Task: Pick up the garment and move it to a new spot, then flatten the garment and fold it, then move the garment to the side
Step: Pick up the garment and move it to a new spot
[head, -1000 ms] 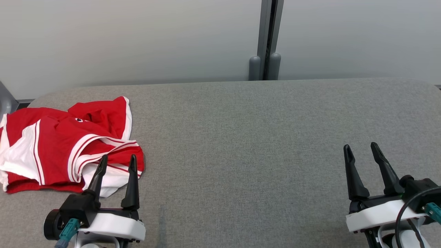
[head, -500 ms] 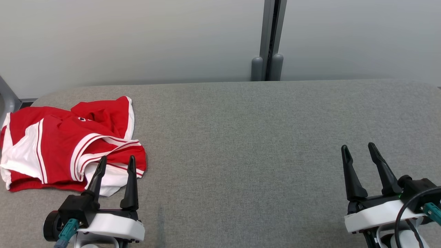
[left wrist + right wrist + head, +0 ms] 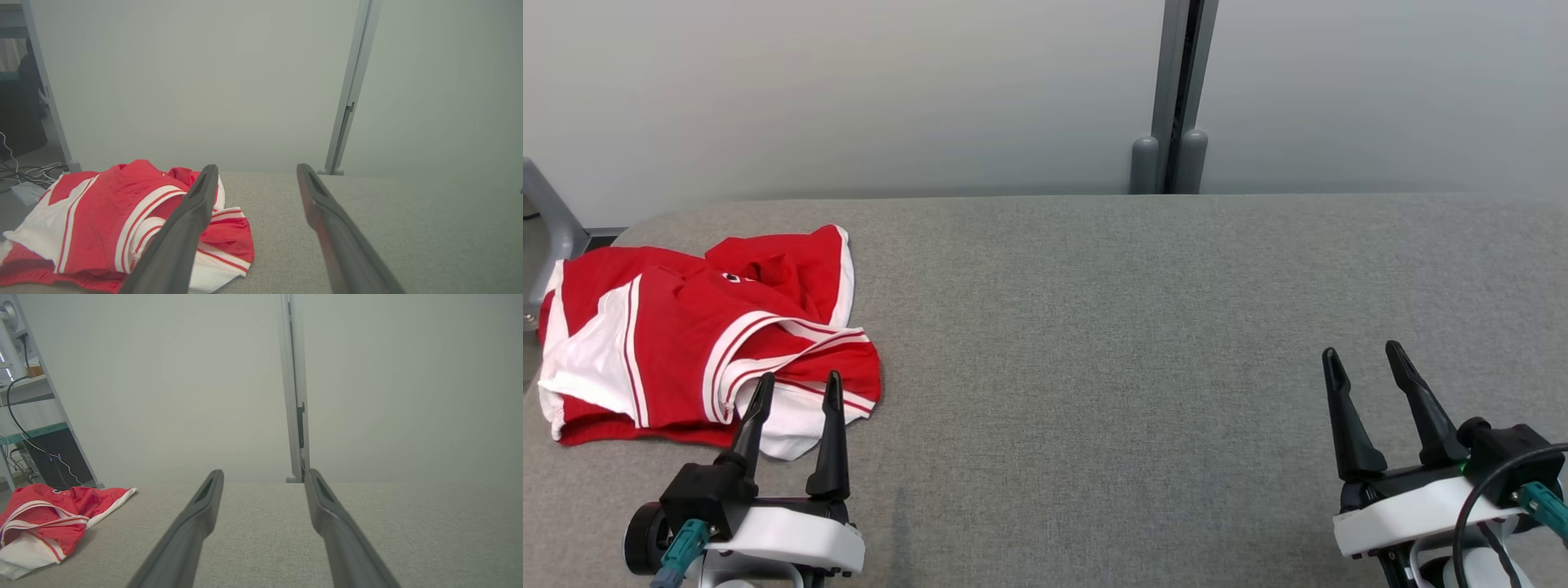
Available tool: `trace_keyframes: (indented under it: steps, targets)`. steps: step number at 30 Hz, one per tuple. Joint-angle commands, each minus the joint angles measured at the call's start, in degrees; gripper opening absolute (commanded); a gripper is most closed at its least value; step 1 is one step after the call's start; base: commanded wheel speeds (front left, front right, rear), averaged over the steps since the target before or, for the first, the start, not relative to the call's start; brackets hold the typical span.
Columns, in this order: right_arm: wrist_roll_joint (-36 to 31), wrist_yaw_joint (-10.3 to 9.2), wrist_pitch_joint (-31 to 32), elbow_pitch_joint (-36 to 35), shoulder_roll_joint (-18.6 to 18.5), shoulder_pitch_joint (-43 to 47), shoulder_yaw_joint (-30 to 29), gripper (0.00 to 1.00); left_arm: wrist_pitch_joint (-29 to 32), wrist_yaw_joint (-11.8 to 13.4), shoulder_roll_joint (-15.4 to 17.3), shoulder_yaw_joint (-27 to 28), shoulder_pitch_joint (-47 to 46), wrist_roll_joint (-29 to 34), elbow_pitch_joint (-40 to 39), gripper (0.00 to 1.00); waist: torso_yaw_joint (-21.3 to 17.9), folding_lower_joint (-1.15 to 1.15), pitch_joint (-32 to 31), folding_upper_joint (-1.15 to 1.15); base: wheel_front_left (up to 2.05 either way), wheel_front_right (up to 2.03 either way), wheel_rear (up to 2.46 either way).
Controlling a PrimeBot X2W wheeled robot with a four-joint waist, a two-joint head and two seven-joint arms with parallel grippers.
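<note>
Looking down from the head view, the red and white garment [image 3: 698, 335] lies crumpled at the far left end of the grey cloth-covered desk [image 3: 1135, 327]. Its near white hem sits just ahead of the left gripper [image 3: 799, 377]. That gripper's fingers [image 3: 752, 425] stand apart with nothing between them. Their tips do not touch the cloth.

The left wrist view brings the heap close. One finger crosses in front of the striped folds and the other runs over bare desk. Past the desk's left edge, that view takes in loose cables [image 3: 28, 169] on the floor.

The right gripper [image 3: 1362, 349] hovers near the desk's right end, well apart from the garment, with its fingers spread and empty. Its wrist view shows the garment small at the lower left. Behind the garment there stands a slanted shelf frame [image 3: 53, 400] with a black cord trailing down and a dark box [image 3: 61, 457] beneath it.

Pale grey wall panels [image 3: 849, 90] back the desk, joined by a grey post [image 3: 1180, 98] with two rounded feet.
</note>
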Motion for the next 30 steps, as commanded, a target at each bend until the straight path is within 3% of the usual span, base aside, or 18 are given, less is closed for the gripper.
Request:
trace_keyframes:
  steps: [1, 15, 30]
  targets:
    - [0.24, 0.13, -0.27, -0.18, -0.48, 0.23, 0.22, 1.0, -0.24, 0.06, 0.26, 0.09, -0.87, -0.38, 0.01, 1.0, 0.18, 0.0, -0.02, 0.0, 0.0, 0.0, 0.0]
    - [1.42, 0.13, -0.27, -0.35, -1.14, 0.45, 2.01, 1.0, -0.24, 0.12, 0.27, 0.32, -0.98, -0.63, 0.73, 1.0, 3.01, 0.0, -0.12, 0.0, 0.0, 0.0, 0.0]
    - [2.68, 0.13, -0.26, -1.06, -1.26, 0.61, 3.14, 1.0, -0.17, 0.51, 0.26, 0.95, -0.81, -0.87, 0.76, 1.0, 8.91, 0.0, -0.02, 0.0, 0.0, 0.0, 0.0]
